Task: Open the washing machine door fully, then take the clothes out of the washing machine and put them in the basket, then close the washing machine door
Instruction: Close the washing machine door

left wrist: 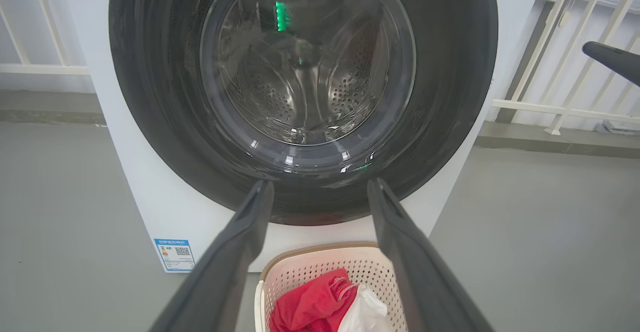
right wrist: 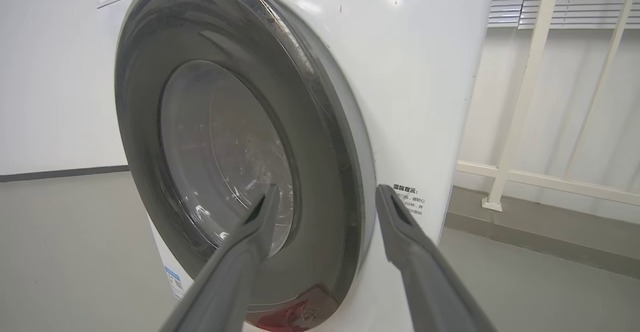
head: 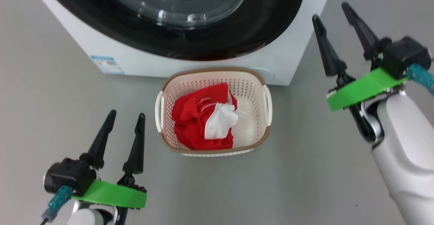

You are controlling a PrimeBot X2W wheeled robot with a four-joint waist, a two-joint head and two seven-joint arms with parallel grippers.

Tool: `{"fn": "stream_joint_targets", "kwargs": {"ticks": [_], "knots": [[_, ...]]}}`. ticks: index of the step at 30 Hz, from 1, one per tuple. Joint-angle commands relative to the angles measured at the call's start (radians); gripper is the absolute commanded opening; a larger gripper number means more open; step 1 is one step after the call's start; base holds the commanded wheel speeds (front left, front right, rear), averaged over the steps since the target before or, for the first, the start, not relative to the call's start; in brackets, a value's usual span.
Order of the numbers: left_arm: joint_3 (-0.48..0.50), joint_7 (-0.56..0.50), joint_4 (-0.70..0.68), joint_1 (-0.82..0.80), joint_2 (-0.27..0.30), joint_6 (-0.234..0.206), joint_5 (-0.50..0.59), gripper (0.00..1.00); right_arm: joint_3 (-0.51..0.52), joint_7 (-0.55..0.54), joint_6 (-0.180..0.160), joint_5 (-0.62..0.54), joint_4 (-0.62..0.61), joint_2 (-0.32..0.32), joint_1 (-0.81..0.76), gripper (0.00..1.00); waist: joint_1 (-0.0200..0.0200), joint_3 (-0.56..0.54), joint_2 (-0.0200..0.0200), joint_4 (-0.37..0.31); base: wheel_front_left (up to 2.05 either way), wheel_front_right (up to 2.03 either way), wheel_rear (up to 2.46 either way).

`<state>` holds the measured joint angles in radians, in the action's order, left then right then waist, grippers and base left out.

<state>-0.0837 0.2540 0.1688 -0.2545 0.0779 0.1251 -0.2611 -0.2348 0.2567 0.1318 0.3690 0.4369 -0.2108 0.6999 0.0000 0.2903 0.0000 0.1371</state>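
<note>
The washing machine [head: 291,52] stands at the top of the head view, its door [head: 271,25] lying shut and flush against the white front; the wrist views show the door [left wrist: 450,72] [right wrist: 320,137] closed too. The basket [head: 252,77] sits on the floor right before the machine and holds the red and white clothes [head: 200,120], which also peek up in the left wrist view as clothes [left wrist: 312,304] in the basket [left wrist: 300,272]. My left gripper [head: 126,115] hangs open at lower left, empty. My right gripper [head: 330,9] stands open beside the machine's right corner, empty.
Grey floor [head: 305,170] spreads around the basket. A blue label [head: 107,64] marks the machine's lower left front. White railing [right wrist: 525,97] and a wall stand behind and to the right of the machine.
</note>
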Motion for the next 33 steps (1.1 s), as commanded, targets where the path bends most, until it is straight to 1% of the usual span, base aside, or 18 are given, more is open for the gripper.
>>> {"fn": "stream_joint_targets", "kwargs": {"ticks": [1,9,16,23,28,33], "knots": [[0.041,0.008,-0.019,0.015,0.015,0.006,-0.011,1.0,0.003,0.005,-0.001,-0.009,-0.046,0.015,-0.052,1.0,0.0,-0.067,0.0,-0.043,0.0,0.0,0.0],[0.071,0.008,-0.02,0.074,0.008,0.006,-0.02,1.0,0.07,0.005,-0.001,-0.047,-0.144,0.024,-0.252,1.0,0.0,-0.173,0.0,-0.076,0.0,0.0,0.0],[0.087,0.008,-0.019,0.12,0.004,0.006,-0.015,1.0,0.156,0.005,-0.001,-0.071,-0.211,0.057,-0.42,1.0,0.0,-0.248,0.0,-0.085,0.0,0.0,0.0],[0.108,0.008,-0.027,0.174,0.021,0.006,-0.002,1.0,0.19,0.005,-0.001,-0.074,-0.24,0.079,-0.519,1.0,0.0,-0.293,0.0,-0.103,0.0,0.0,0.0],[0.123,0.008,-0.042,0.208,0.024,0.006,-0.001,1.0,0.228,0.005,-0.001,-0.088,-0.266,0.094,-0.566,1.0,0.0,-0.319,0.0,-0.111,0.0,0.0,0.0],[0.137,0.008,-0.051,0.229,0.023,0.006,0.0,1.0,0.245,0.005,-0.001,-0.103,-0.285,0.109,-0.616,1.0,0.0,-0.336,0.0,-0.113,0.0,0.0,0.0]]}}
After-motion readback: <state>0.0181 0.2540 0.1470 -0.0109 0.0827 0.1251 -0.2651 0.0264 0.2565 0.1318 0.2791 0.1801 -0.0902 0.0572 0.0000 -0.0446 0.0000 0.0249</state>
